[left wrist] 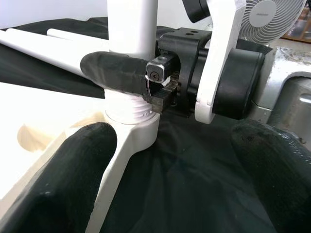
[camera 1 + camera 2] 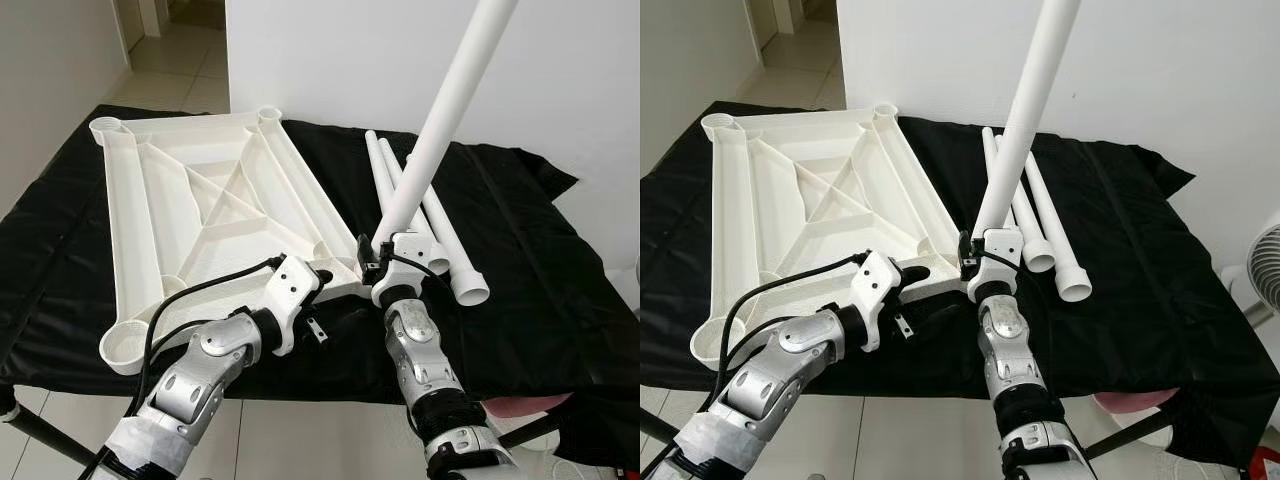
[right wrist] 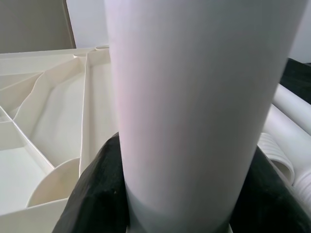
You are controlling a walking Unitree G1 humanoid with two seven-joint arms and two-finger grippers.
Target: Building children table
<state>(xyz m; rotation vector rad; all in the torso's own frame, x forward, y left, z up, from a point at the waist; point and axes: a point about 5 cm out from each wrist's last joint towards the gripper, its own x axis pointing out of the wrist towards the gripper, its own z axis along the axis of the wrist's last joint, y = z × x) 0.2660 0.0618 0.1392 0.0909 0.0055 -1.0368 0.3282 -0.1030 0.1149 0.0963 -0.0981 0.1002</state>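
The right gripper (image 2: 383, 262) is clamped around the lower end of a white table leg (image 2: 440, 120), a smooth round tube that rises from the fingers and leans away to the right, up past the top of the head views. In the left wrist view one black finger (image 1: 114, 73) wraps the tube just above its ribbed, threaded end, which sits in the round corner socket (image 1: 131, 127) of the tabletop. Just left of that gripper, the left gripper (image 2: 318, 318) hovers at the near edge of the tabletop with its fingers spread apart, one on each side of the socket's arm, holding nothing.

The tabletop (image 2: 160, 215) is a white plastic panel lying upside down, ribbed underneath with diagonal braces and a raised rim, and with a round socket at each corner. It stretches away and to the left of both grippers.

Beyond and to the right of the right gripper lie three more legs (image 2: 452, 245), side by side and touching, their widened ends toward the robot. Everything rests on a black cloth (image 2: 540, 290) spread over a table. No writing can be read on the parts.

Farther right stands a white fan (image 2: 1262, 262); its hub label is too blurred to read in the left wrist view. Behind the cloth rises a white wall (image 2: 330, 60), with a tiled passage (image 2: 180, 65) to its left.
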